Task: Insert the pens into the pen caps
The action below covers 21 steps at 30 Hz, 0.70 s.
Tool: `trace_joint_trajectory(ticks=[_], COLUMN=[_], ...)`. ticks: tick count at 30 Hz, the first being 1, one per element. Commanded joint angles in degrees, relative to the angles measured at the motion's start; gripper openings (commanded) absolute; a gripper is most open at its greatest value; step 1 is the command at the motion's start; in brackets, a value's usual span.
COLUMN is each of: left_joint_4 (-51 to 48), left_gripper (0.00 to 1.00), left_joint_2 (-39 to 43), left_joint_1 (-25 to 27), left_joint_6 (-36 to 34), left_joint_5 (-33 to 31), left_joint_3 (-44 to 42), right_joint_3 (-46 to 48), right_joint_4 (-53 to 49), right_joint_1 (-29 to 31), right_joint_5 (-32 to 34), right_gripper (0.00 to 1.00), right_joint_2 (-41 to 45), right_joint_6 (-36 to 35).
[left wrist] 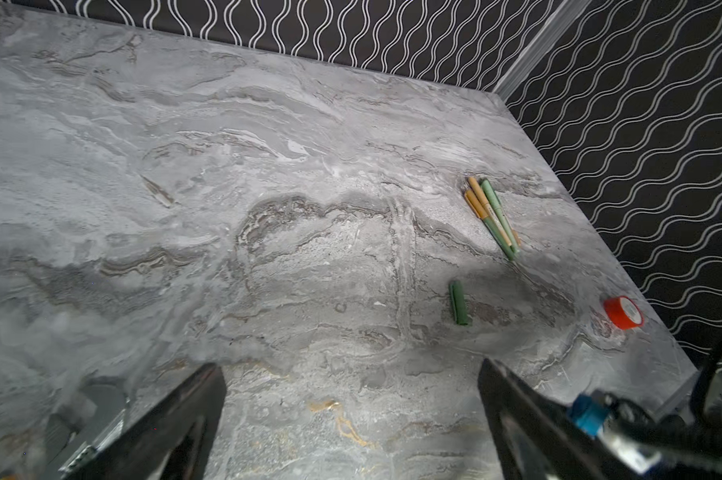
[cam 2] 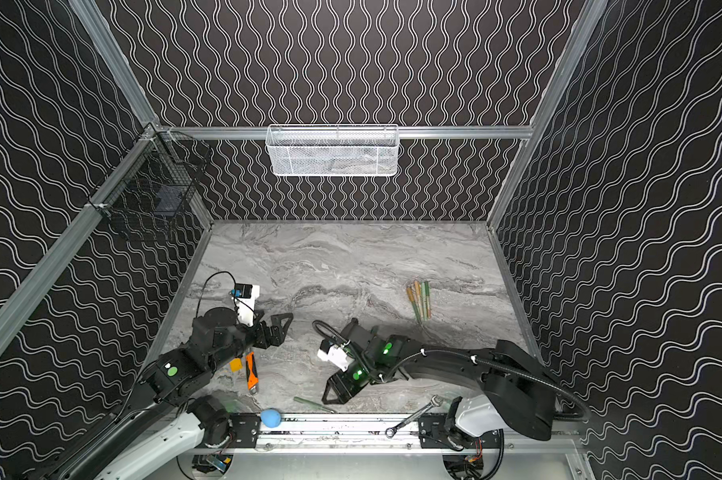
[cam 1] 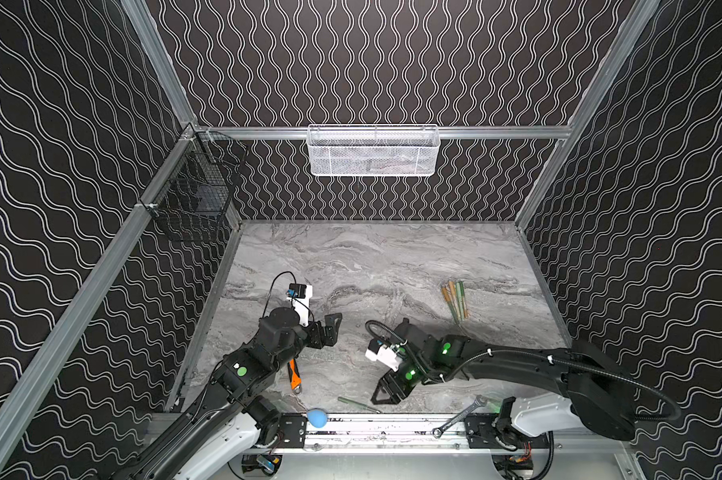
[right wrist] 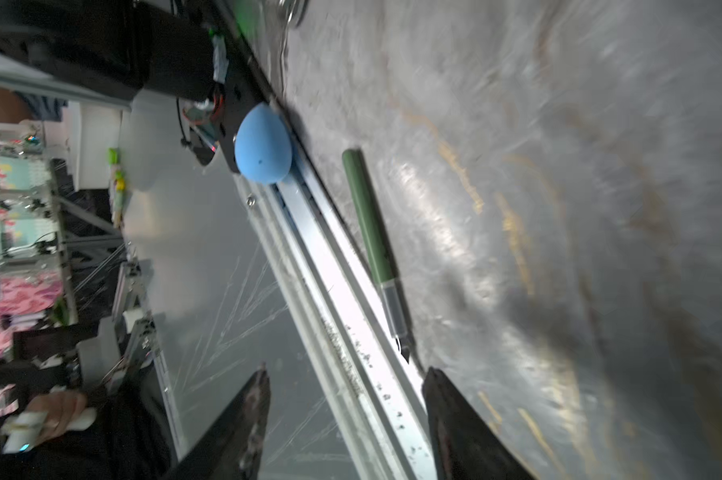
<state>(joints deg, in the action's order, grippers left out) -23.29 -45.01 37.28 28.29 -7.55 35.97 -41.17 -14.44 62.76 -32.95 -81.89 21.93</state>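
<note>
"Pen position?"

"Green pen (right wrist: 372, 232), uncapped, flat on the table (cam 1: 392, 266), lying along the front rail (right wrist: 309, 241). Its nib end points at the right claw (right wrist: 347, 374), and the barrel runs away toward the blue ball (right wrist: 263, 143)."

"Claw state?"

"Fingers apart, nothing between them. The nib sits just past the tips, nearer one finger. The left claw (left wrist: 351, 368) is spread wide too, empty, and well apart from that pen."

"Cap?"

"Green cap (left wrist: 459, 303) lies mid-table, near the capped pens (left wrist: 492, 216). The right arm is clearly nearer the pen — I'd judge it should close across the barrel, not along it."
</note>
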Motion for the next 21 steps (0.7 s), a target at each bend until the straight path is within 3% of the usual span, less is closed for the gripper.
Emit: trace_joint_trajectory(ticks=[1, 3, 12, 21], left_joint_4=[-0.93, -1.76, -4.69, -5.68], left_gripper=[0.98, 0.98, 0.99, 0.99], left_joint_2=[0.18, 0.66, 4.73, 5.44], left_joint_1=[-0.35, -0.4, -0.84, -1.24], left_joint_6=[0.0, 0.05, -0.12, -1.4], left_joint_5=[-2.07, -2.59, -6.66, -8.31], left_joint_3=[0.45, 0.67, 1.17, 2.0], right_joint_3=[0.2, -0.89, -7.45, -10.41], right_joint_4=[3.7, 3.33, -4.33, -8.7], right_joint_1=[2.83, 4.78, 11.12, 13.49], right_joint_5=[-4.13, -3.6, 20.09, 30.62], right_gripper=[0.62, 0.62, 0.61, 0.61], right_joint_2=[-2.69, -4.6, -9.78, -15.25], right_joint_6=[1.42, 0.9, -1.47, -2.16])
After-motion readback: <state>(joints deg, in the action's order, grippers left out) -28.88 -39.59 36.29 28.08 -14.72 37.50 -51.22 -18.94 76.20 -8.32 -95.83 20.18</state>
